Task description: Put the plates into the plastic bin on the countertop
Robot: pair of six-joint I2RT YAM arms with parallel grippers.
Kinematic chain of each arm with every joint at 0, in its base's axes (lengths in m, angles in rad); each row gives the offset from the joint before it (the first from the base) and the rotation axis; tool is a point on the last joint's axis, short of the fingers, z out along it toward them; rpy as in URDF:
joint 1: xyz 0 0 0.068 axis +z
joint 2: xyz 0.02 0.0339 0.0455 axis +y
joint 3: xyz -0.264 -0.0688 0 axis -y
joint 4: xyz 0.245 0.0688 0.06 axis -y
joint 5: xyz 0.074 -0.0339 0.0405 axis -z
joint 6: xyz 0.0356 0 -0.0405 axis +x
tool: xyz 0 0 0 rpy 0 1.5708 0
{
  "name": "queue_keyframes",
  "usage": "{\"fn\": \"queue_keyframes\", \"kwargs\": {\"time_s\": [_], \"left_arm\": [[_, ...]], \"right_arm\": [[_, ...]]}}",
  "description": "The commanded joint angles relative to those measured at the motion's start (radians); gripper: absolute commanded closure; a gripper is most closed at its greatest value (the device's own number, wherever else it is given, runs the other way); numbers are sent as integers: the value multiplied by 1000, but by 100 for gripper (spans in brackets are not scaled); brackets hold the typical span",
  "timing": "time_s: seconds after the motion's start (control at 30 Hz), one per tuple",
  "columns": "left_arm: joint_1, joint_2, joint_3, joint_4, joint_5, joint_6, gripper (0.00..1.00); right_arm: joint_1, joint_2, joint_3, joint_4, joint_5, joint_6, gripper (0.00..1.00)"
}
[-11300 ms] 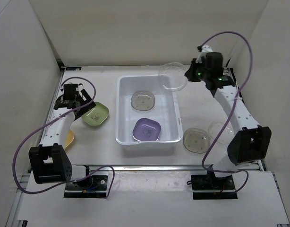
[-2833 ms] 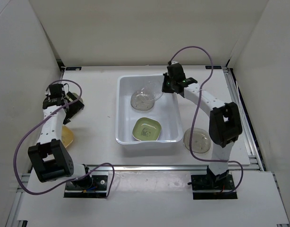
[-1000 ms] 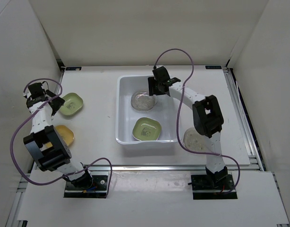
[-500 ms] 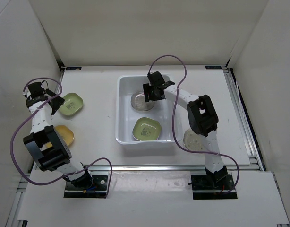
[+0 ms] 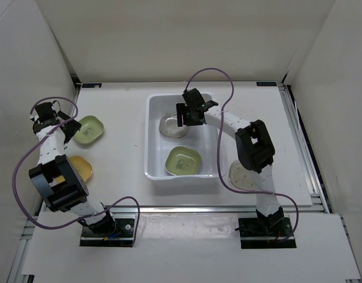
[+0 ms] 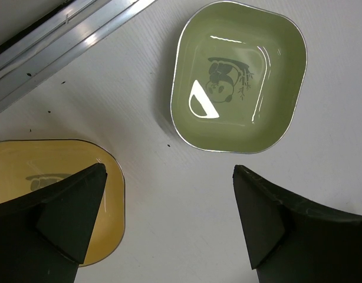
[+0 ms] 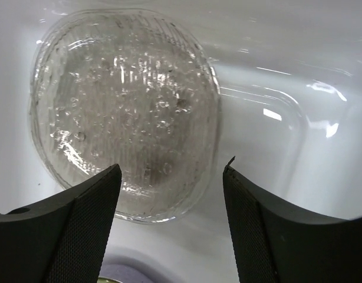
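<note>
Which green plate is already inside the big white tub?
The green plate at the near end of the plastic bin. The other green plate lies outside on the countertop, far left.

No readable words, numbers or brand marks anywhere. Green plate (image 6: 239,76) on worktop (image 6: 140,147): dark printed cartoon figure with leafy sprig in centre, no lettering. Yellow plate (image 6: 51,162) beside it: faint similar print, partly hidden, unreadable.
</note>
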Motion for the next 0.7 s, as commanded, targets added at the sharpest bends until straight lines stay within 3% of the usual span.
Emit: {"fn": "queue_keyframes", "kwargs": {"time_s": [0.0, 0.3, 0.67], "left_arm": [[3, -23, 35, 6, -12, 11, 1], [3, -9, 74, -30, -35, 30, 1], [9, 28, 78, -33, -20, 33, 1]], "right_arm": [[0, -57, 33, -29, 112, 24, 27], [18, 29, 121, -38, 26, -7, 25], [69, 47, 124, -26, 35, -13, 25]]}}
